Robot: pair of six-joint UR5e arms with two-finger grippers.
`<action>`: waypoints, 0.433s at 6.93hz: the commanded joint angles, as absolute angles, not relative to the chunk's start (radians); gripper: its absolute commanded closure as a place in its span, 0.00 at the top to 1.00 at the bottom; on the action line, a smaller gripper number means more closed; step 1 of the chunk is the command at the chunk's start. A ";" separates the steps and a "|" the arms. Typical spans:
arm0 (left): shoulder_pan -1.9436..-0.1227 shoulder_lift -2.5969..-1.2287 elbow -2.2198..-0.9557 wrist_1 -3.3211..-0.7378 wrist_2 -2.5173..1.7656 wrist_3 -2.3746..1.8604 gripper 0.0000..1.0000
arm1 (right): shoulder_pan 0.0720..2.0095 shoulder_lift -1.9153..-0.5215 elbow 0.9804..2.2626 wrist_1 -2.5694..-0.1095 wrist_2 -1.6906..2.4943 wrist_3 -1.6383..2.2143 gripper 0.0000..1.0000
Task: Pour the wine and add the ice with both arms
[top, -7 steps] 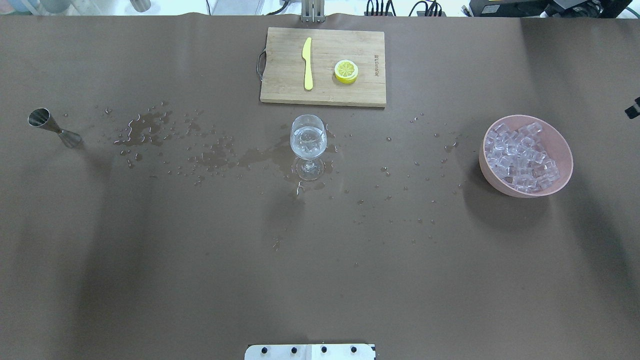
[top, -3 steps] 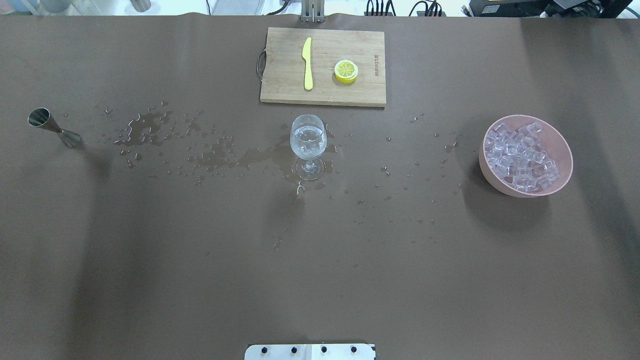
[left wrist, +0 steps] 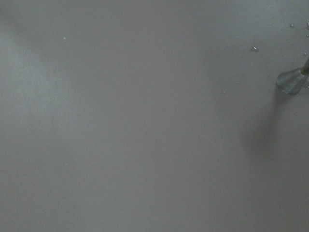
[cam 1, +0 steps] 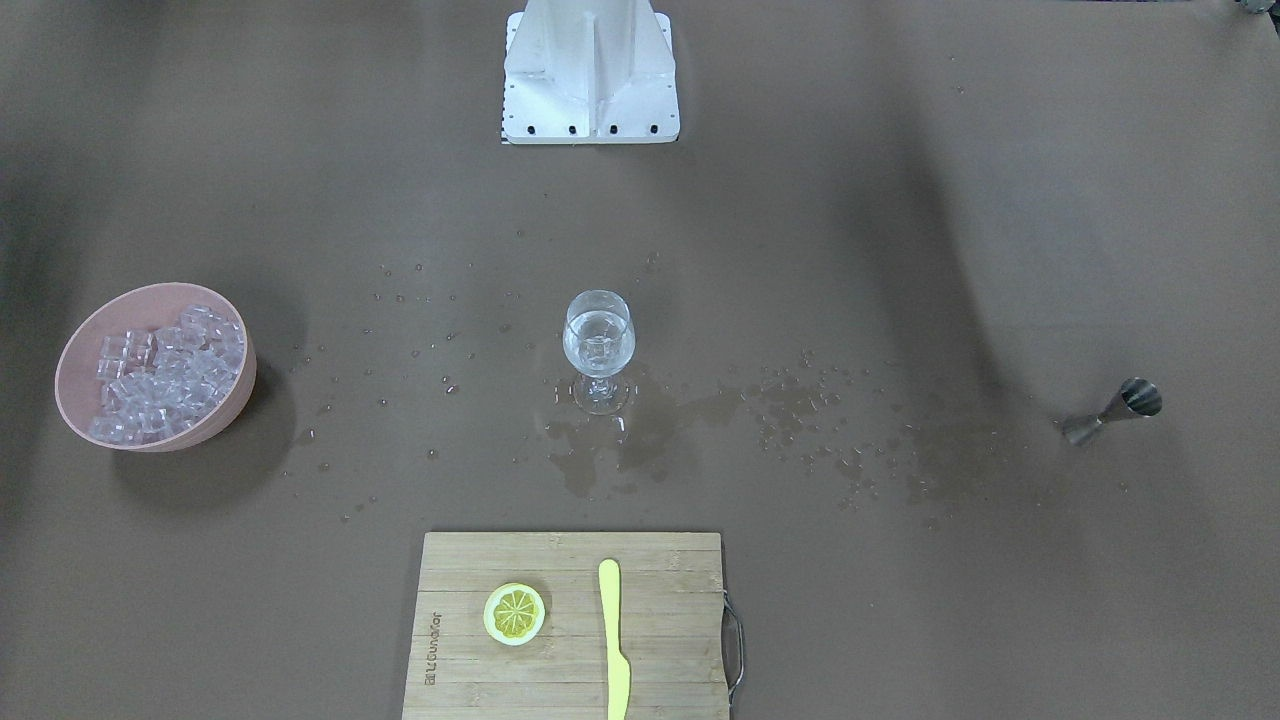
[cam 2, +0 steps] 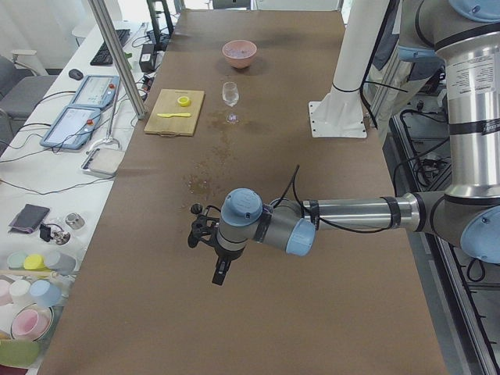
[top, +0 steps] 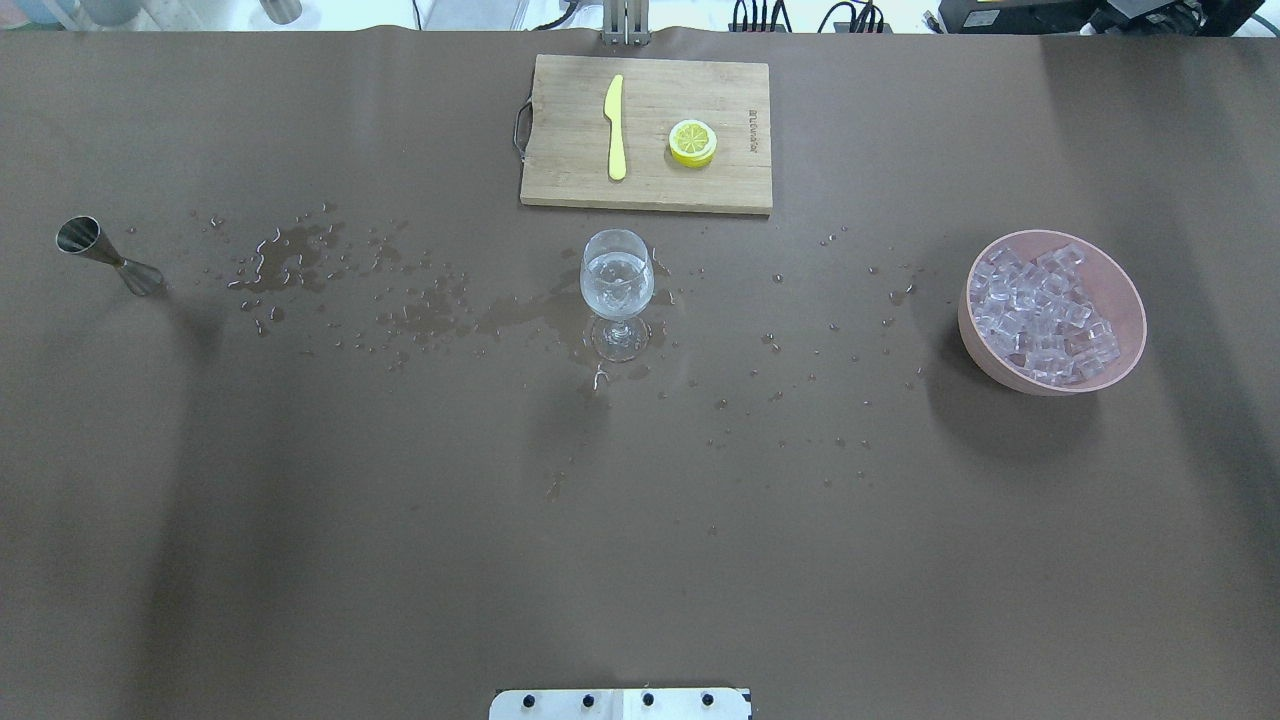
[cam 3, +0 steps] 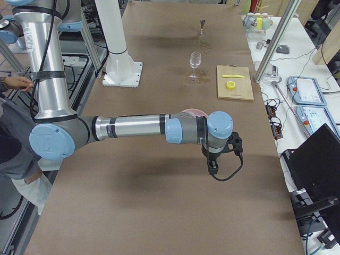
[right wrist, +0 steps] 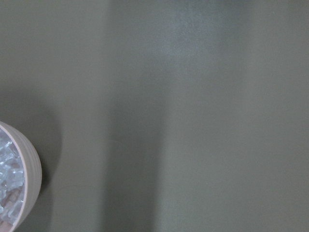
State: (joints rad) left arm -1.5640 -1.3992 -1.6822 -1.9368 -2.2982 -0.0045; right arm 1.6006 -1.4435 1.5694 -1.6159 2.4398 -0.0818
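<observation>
L gripper [cam 2: 201, 231] and R gripper [cam 3: 234, 144], you can't tell spread or pinched, side views only, jigger [top: 105, 258] near L, ice [top: 1040, 318] in pink bowl [top: 1137, 300] near R, wine [top: 616, 278] in glass [top: 620, 338] mid-table, well apart from both, puddles [top: 298, 245] between

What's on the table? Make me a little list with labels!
Glass: upright mid-table, wine inside
Ice: heaped in the pink bowl, on the robot's right
Jigger: far left, alone
Board: holds knife and lemon slice
Table: wet splashes from glass toward jigger
Arms: left arm and right arm out at the table's ends; jaws, cannot tell
</observation>
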 commanded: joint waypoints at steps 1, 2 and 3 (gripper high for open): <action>-1.565 -1.411 -1.683 -1.928 -2.301 -0.002 0.99 | 1.600 -1.437 1.585 -1.612 2.444 -0.020 1.00; -1.566 -1.408 -1.706 -1.930 -2.298 -0.002 0.99 | 1.598 -1.439 1.577 -1.611 2.439 -0.032 1.00; -1.565 -1.408 -1.698 -1.930 -2.301 -0.002 0.99 | 1.585 -1.442 1.588 -1.611 2.422 -0.034 1.00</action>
State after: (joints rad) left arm -1.5650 -1.4086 -1.6969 -1.9291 -2.2994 -0.0019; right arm 1.5957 -1.4397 1.5812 -1.6114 2.4367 -0.0308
